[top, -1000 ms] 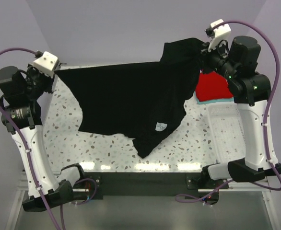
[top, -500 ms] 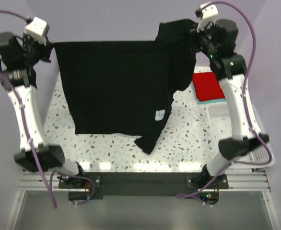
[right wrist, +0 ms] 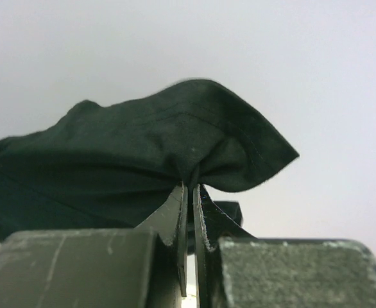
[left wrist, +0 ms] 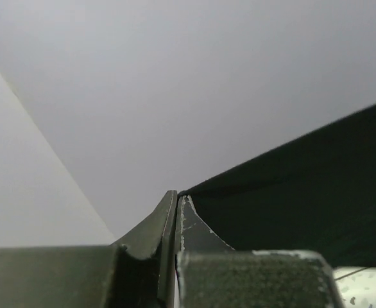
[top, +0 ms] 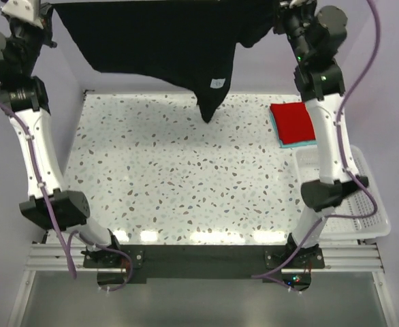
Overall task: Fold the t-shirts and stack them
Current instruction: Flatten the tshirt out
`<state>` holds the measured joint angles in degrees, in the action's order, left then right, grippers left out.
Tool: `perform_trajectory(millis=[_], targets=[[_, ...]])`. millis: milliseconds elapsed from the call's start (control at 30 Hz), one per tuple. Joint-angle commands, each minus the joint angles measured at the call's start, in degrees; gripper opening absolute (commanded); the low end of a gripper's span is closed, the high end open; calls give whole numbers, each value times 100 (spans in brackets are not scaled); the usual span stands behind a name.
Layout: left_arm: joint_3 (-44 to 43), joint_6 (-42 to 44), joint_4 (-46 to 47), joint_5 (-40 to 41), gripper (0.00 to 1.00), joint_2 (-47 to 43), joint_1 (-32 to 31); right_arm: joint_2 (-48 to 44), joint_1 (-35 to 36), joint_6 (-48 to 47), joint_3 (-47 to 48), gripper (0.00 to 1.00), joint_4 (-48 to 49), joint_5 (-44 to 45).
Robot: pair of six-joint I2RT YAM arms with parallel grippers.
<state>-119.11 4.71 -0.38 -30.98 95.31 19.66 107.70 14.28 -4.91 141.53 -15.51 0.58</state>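
The black t-shirt hangs stretched between my two raised grippers, high above the speckled table; its lowest corner dangles at the back middle. My left gripper is shut on the shirt's left corner; in the left wrist view its jaws pinch the taut black cloth. My right gripper is shut on a bunched fold at the shirt's right end, seen in the right wrist view with the jaws clamping the black cloth. A folded red t-shirt lies on a folded teal t-shirt at the table's right.
A white mesh basket sits at the right edge of the table, near the right arm's base. Both arms reach steeply upward along the table's left and right sides. A pale wall stands behind the table.
Both arms have risen and lifted the black t-shirt off the table; it now hangs free in the air, spread wider between the grippers.
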Motion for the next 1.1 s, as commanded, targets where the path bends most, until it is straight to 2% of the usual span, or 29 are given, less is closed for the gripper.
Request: perform_trajectory(millis=[0, 33, 67, 100, 133, 167, 200, 233, 267, 300, 333, 367, 400, 433, 500, 533, 567, 600, 633, 667, 700, 733, 800, 933, 1000, 1067], targets=[[1220, 705, 1198, -134, 0, -906, 170, -1145, -110, -449, -1186, 0, 822, -477], [1624, 855, 1251, -241, 0, -1083, 170, -1294, -119, -702, -1546, 0, 621, -680], [2472, 1222, 1269, -363, 0, -1267, 170, -1417, -101, -922, -1933, 0, 523, -873], [2889, 1504, 1103, -835, 0, -1600, 170, -1723, -110, -1107, -2755, 0, 444, -1102], [3285, 1889, 910, -1039, 0, -1768, 170, -1874, -101, -1466, -3189, 0, 295, -1182], [4107, 2572, 752, -1207, 0, -1944, 170, -2023, -101, -1748, -3611, 0, 198, -1331], [4524, 2840, 533, -1339, 0, -2128, 170, -2390, -101, -2090, -4459, 0, 93, -1541], [4911, 3199, 287, -1410, 0, -2452, 170, -2559, -101, -2572, -4929, 0, 57, -1691], [5593, 4221, 15, -1454, 0, -2603, 170, -2752, -110, -2794, -5377, 0, 13, -1797], [5948, 4544, -406, -1350, 0, -2762, 170, -2920, -101, -3040, -6156, 0, -66, -1894], [6578, 5035, -480, -1262, 0, -3033, 178, -3208, -93, -3460, -6477, 0, -310, -1999], [6820, 5483, -715, -1270, 0, -3140, 213, -3316, -92, -3595, -7037, 0, -434, -2174], [7048, 5897, -1266, -1226, 0, -3289, 205, -3413, -40, -3735, -7261, 0, -601, -2263], [7486, 6388, -1419, -1182, 0, -3360, 214, -3561, 13, -4094, -7446, 0, -1046, -2325], [7779, 7067, -2192, -1025, 0, -3457, 222, -3659, 153, -4272, -7842, 7, -1427, -2421], [7998, 7305, -2333, -928, 0, -3475, 222, -3721, 171, -4360, -7921, 34, -1890, -2518], [8069, 7325, -2448, -823, 4, -3466, 231, -3747, 189, -4413, -8026, 57, -2095, -2632], [8096, 7464, -2910, -587, 10, -3397, 231, -3765, 224, -4440, -8036, 76, -2288, -2633], [8044, 7944, -3280, -471, 19, -3344, 231, -3730, 215, -4501, -8019, 94, -2751, -2642], [8009, 8010, -3536, -322, 34, -3291, 240, -3695, 224, -4606, -7923, 99, -3026, -2642], [7965, 8080, -3948, -147, 41, -3203, 292, -3677, 224, -4668, -7861, 99, -3263, -2572], [7834, 8403, -4204, -128, 53, -3159, 362, -3651, 224, -4677, -7808, 99, -3588, -2511], [7675, 8625, -4864, -188, 62, -3036, 565, -3642, 215, -4564, -7659, 99, -3748, -2431], [7333, 8513, -5227, -390, 65, -2799, 583, -3292, 215, -4002, -7378, 99, -3723, -2553], [7253, 8380, -5183, -531, 65, -2606, 574, -2712, 233, -3624, -7141, 93, -3792, -2563], [7200, 7811, -4781, -497, 63, -2500, 478, -2273, 241, -3395, -6974, 86, -3819, -2353]])
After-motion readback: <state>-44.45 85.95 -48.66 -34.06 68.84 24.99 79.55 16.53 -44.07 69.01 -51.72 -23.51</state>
